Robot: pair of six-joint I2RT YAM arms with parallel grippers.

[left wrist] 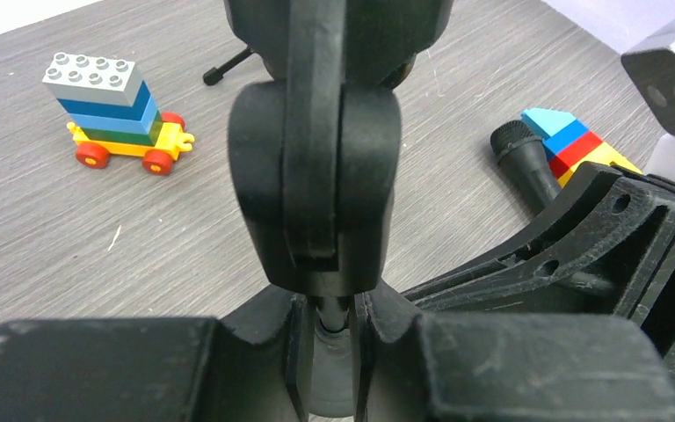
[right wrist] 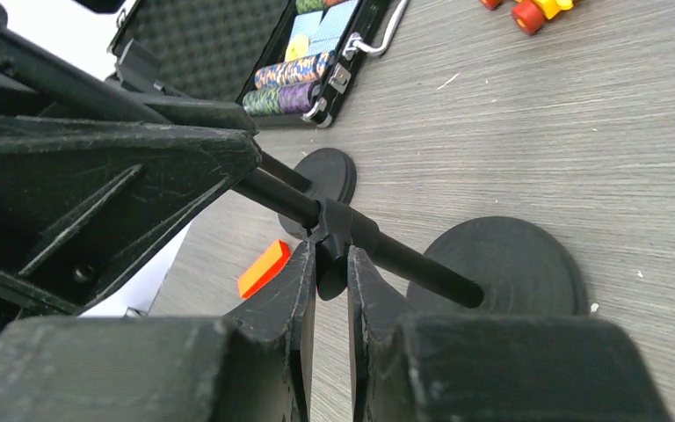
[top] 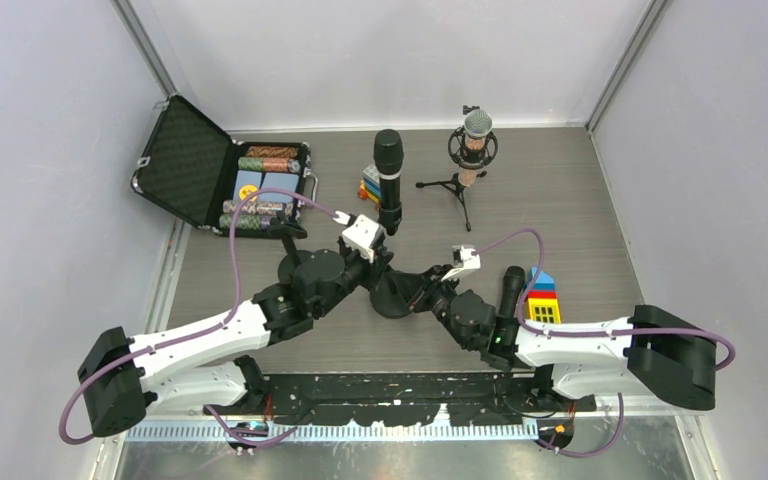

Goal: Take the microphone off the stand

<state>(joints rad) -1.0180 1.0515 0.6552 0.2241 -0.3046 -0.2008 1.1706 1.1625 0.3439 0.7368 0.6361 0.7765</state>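
Left hand (left wrist: 330, 309), right under its own wrist camera: the two fingers are drawn almost together on a thin dark stem (left wrist: 330, 350) just below the clip (left wrist: 316, 176). Cannot tell whether that stem is the neck of the stand or the tail of the microphone. Right hand (right wrist: 331, 259): fingers nearly closed too, pinching the collar on the pole of the stand (right wrist: 404, 262), a little above its round base (right wrist: 510, 264). The microphone (top: 388, 175) rides above the clip. Seen from overhead, its long axis runs away from the arm bases toward the far edge of the desk (top: 560, 200), head at the far end, tail end just beside the left hand. The left hand is the nearer one; the right sits lower on the pole, toward the base. Judgement: the release turns on drawing the microphone out along that axis while the right hand keeps the stand down. Hard to make out: how the microphone sits in the clip. The left wrist view shows only the clip's back, and from above the white camera housing covers the joint. How far the pole leans is also unclear. A second black disc (right wrist: 321, 176) lies beyond the pole; what it belongs to is unclear. Two other microphones are well apart from both hands, one on a tripod (top: 473, 145), one lying by a block house (top: 510, 288).
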